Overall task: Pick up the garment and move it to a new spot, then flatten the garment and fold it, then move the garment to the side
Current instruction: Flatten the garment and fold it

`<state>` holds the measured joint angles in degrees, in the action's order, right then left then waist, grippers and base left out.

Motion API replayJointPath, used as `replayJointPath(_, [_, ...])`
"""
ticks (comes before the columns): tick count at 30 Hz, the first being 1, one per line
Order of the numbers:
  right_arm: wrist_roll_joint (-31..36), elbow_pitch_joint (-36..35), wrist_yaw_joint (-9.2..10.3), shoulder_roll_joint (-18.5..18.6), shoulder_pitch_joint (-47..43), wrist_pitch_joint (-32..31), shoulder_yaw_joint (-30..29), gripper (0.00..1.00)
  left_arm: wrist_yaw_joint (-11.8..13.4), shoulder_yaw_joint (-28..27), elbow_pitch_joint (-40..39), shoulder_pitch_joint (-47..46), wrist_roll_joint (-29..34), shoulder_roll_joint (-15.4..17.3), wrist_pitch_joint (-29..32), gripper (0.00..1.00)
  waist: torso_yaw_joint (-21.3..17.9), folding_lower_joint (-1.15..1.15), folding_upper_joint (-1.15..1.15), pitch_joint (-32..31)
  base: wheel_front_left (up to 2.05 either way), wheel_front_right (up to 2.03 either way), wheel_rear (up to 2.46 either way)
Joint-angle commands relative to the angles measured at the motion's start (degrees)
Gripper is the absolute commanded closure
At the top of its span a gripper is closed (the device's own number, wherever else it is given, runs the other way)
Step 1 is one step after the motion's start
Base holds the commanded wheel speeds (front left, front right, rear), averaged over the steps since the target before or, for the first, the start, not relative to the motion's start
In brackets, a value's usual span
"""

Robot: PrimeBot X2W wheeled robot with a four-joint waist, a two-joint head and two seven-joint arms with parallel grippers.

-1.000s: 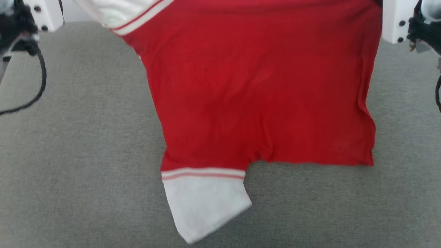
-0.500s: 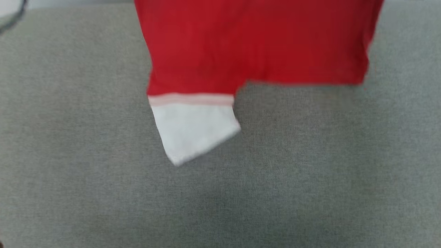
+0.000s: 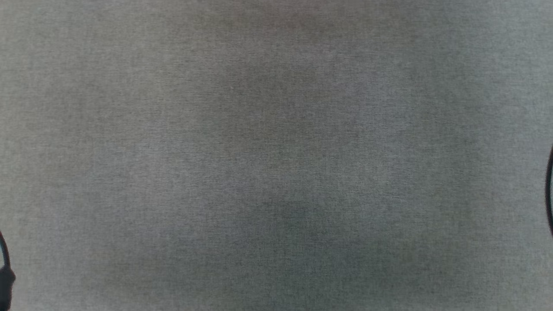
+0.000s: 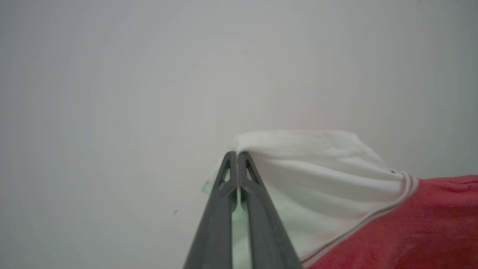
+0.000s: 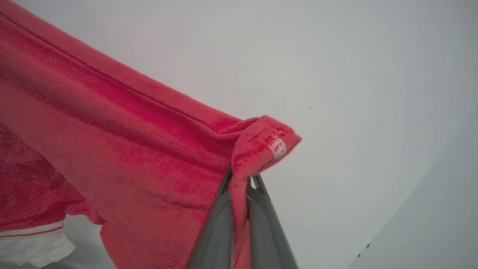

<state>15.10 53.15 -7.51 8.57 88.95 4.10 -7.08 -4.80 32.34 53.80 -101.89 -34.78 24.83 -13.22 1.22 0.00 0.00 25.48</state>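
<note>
Jaws closed, the left gripper (image 4: 237,155) pinches the white sleeve end (image 4: 317,164) and the right gripper (image 5: 242,180) a red corner (image 5: 269,138) of the bright red fabric shirt (image 5: 112,149), lifted above the grey woven worktop (image 3: 276,155); probably mid-carry, and the next move calls for lowering it flat.

One red garment (image 5: 112,149) bearing one small label (image 5: 277,147); two grippers, the left gripper (image 4: 237,154) and right gripper (image 5: 241,175), each with two dark fingers (image 4: 214,228); one grey surface (image 3: 276,155)
</note>
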Motion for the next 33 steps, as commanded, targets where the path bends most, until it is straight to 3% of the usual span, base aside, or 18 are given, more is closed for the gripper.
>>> replayJointPath(1, [1.36,1.32,0.04,-0.47,-1.1,0.61,-0.28,1.0,-0.63,0.34,1.38,1.49,0.09,0.46,-0.54,1.0,0.29,0.0,0.0,-0.06,0.0,0.0,0.0])
replayJointPath(5, [3.52,7.01,0.04,-0.89,-4.0,-0.73,-0.9,1.0,-2.26,2.91,6.12,6.19,-1.93,-0.67,3.22,1.0,1.11,0.0,0.0,-0.78,0.0,0.0,0.0])
replayJointPath(11, [1.62,15.02,0.04,-1.39,-9.03,-3.61,-0.54,1.0,-2.6,8.21,5.45,16.86,-9.43,-0.92,16.92,1.0,2.2,0.0,0.0,-2.61,0.0,0.0,0.0])
replayJointPath(17, [-2.35,19.43,0.04,-2.01,-14.53,-6.31,2.05,1.0,-2.63,13.32,-2.08,28.34,-18.19,2.26,29.8,1.0,3.06,0.0,0.0,-4.89,0.0,0.0,0.0])
replayJointPath(24, [-8.18,20.6,0.04,-3.33,-21.82,-7.93,9.22,1.0,-2.35,15.18,-11.87,40.76,-24.21,8.19,37.3,1.0,2.96,0.0,0.0,-7.17,0.0,0.0,0.0])
replayJointPath(28, [-12.52,20.63,0.04,-3.52,-26.27,-8.04,14.63,1.0,1.08,15.36,-20.7,48.64,-26.31,11.91,39.87,1.0,2.79,0.0,0.0,-8.25,0.0,0.0,0.0])
replayJointPath(33, [-19.56,19.95,0.03,-2.92,-32.36,-8.81,22.11,1.0,8.86,15.13,-36.02,59.36,-28.88,17.85,41.97,1.0,2.7,0.0,0.0,-9.47,0.0,0.0,0.0])
